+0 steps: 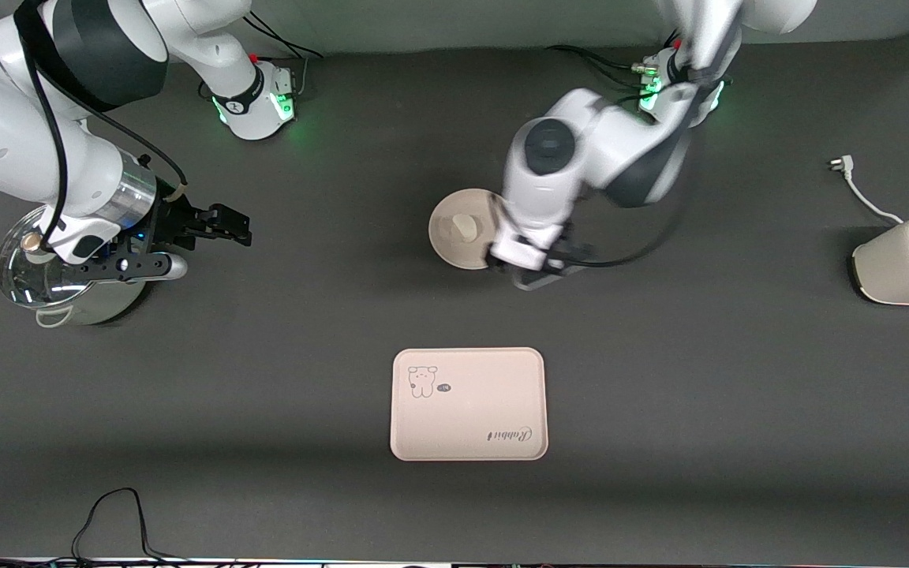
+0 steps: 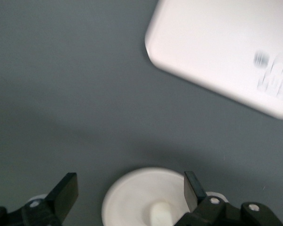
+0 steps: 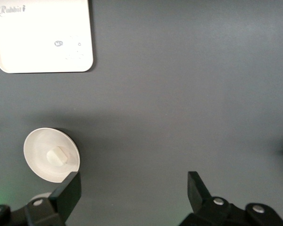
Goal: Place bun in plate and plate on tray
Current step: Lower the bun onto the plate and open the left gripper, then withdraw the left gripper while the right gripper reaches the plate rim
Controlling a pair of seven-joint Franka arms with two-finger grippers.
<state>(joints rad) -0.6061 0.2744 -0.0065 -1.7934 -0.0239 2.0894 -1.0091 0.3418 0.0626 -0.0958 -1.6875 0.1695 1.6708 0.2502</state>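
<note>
Bun [image 1: 464, 227], small white half-round lump, sits in the round cream-beige plate [image 1: 448, 248] at frame centre, above the cream-pink rectangular tray [image 1: 468, 404] on the desk. Left tool [image 2: 130, 193] hangs over the plate, spread wide, empty. Right tool [image 3: 133, 190] waits at frame left, spread wide, empty.

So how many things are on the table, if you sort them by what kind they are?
Bun: 1, lying in the plate
Plate: 1
Tray: 1
Pot with a glass lid: 1
Toaster: 1
Total: 5 things
</note>
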